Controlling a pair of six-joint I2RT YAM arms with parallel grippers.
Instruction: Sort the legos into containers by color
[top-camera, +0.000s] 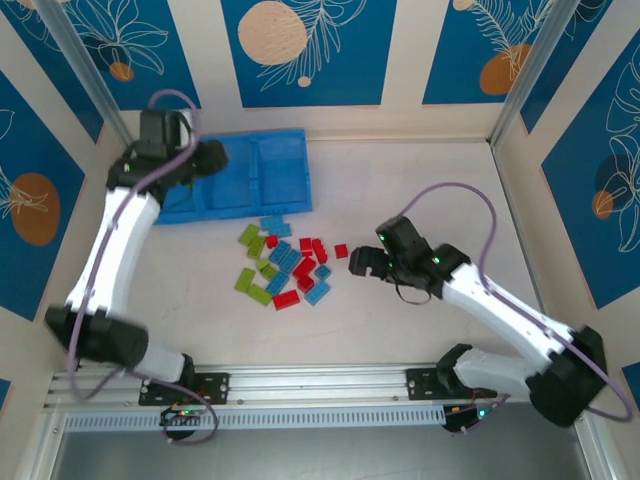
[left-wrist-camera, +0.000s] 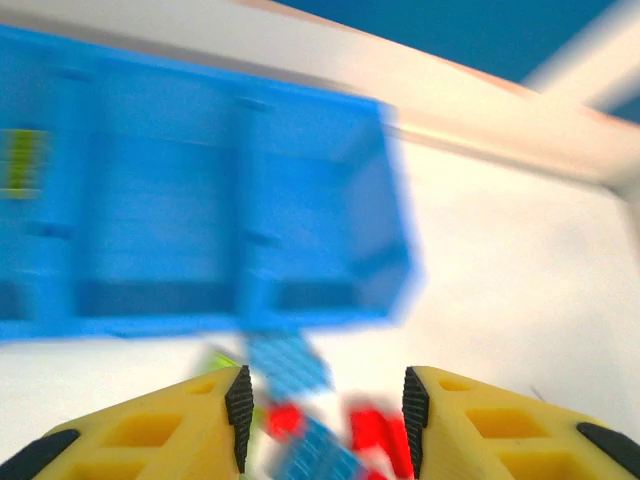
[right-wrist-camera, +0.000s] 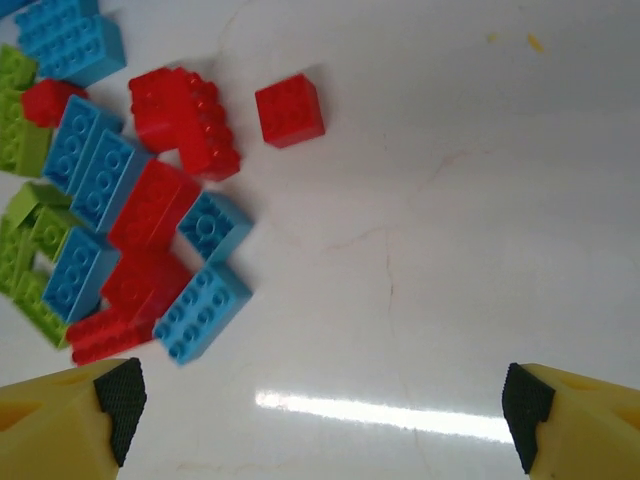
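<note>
The loose legos (top-camera: 285, 265) lie in a heap of lime green, light blue and red bricks mid-table, just in front of the bright-blue tray (top-camera: 255, 175). One small red brick (top-camera: 341, 250) sits apart at the heap's right. My left gripper (top-camera: 210, 158) hovers over the tray's left part, open and empty (left-wrist-camera: 325, 410). That view is blurred; it shows the tray (left-wrist-camera: 200, 200) with a lime green brick (left-wrist-camera: 22, 160) in a left compartment. My right gripper (top-camera: 362, 262) is wide open (right-wrist-camera: 320, 410) right of the heap, near the lone red brick (right-wrist-camera: 290, 110).
The tray stands slightly askew against the back wall (top-camera: 400, 120). Bare white tabletop (top-camera: 420, 180) stretches right of the heap and in front of it toward the metal rail (top-camera: 320, 378). Side walls close in on both sides.
</note>
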